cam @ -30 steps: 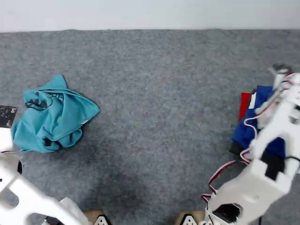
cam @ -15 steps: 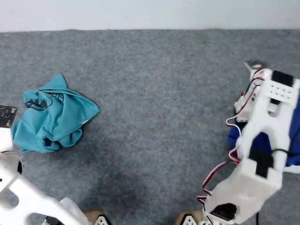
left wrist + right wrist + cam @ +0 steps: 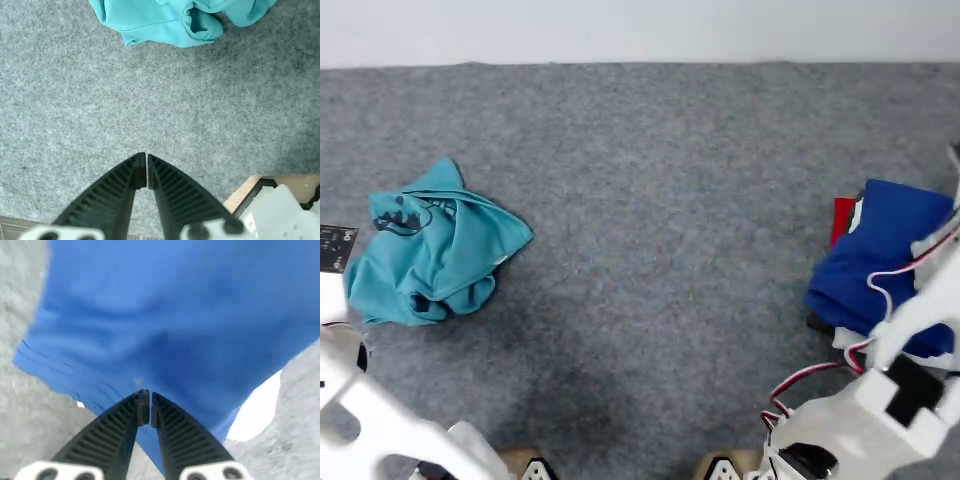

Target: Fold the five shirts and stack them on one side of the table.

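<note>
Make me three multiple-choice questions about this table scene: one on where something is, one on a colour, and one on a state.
1. In the high view, where on the table does the teal shirt lie?
A) left side
B) centre
C) right side

2. What colour is the topmost shirt at the right side?
A) red
B) blue
C) white

3. How is the left gripper?
A) wide open
B) shut, holding nothing
C) shut on the teal shirt

Answers: 1 A, it sits crumpled near the left edge. 2 B, blue cloth lies uppermost there. 3 B, its tips meet over bare table, apart from the teal shirt.
</note>
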Motion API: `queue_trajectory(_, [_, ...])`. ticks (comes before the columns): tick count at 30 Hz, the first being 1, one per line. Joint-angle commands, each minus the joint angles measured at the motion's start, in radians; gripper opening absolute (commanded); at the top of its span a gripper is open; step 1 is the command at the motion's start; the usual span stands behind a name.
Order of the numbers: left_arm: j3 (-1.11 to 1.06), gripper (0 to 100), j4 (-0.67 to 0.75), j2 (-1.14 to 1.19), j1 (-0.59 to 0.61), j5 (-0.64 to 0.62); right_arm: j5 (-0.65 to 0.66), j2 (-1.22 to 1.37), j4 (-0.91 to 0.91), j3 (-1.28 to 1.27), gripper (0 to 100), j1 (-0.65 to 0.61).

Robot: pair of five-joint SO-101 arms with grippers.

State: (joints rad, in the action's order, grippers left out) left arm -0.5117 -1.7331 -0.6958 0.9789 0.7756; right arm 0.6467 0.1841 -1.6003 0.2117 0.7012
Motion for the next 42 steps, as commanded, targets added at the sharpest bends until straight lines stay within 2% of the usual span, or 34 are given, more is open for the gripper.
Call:
queue_trajectory(1, [0.002,2,0.011,-0.021,-0.002,0.011,0.052,0.050,-0.013,0.003,0.9,0.084])
queue_trajectory(4, [0.002,2,0.012,-0.018,-0.002,0.011,0.110,0.113,-0.002,0.009,0.9,0.148])
queue_trajectory(7, [0.002,2,0.038,-0.018,-0.002,0.011,0.124,0.111,-0.021,0.012,0.9,0.143])
queue_trajectory(11, [0.002,2,0.046,-0.018,-0.002,0.011,0.124,-0.019,-0.165,0.130,0.9,0.077])
queue_trajectory(14, [0.002,2,0.046,-0.018,-0.002,0.011,0.120,-0.127,-0.185,0.226,0.9,-0.008])
queue_trajectory(17, [0.002,2,0.046,-0.018,-0.002,0.011,0.118,-0.177,-0.096,0.242,0.9,-0.111])
queue_trajectory(21, [0.002,2,0.046,-0.021,-0.002,0.011,0.118,-0.125,0.111,0.199,0.9,-0.209])
queue_trajectory(26, [0.002,2,0.046,-0.018,-0.002,0.011,0.118,0.073,0.410,0.100,0.9,-0.251])
queue_trajectory(33, [0.002,2,0.046,-0.017,-0.002,0.011,0.120,0.361,0.753,0.100,0.9,-0.282])
queue_trajectory(36, [0.002,2,0.046,-0.017,-0.002,0.011,0.120,0.372,0.765,0.103,0.9,-0.306])
queue_trajectory(42, [0.002,2,0.040,-0.023,-0.002,0.009,0.118,0.160,0.581,0.101,0.9,-0.275])
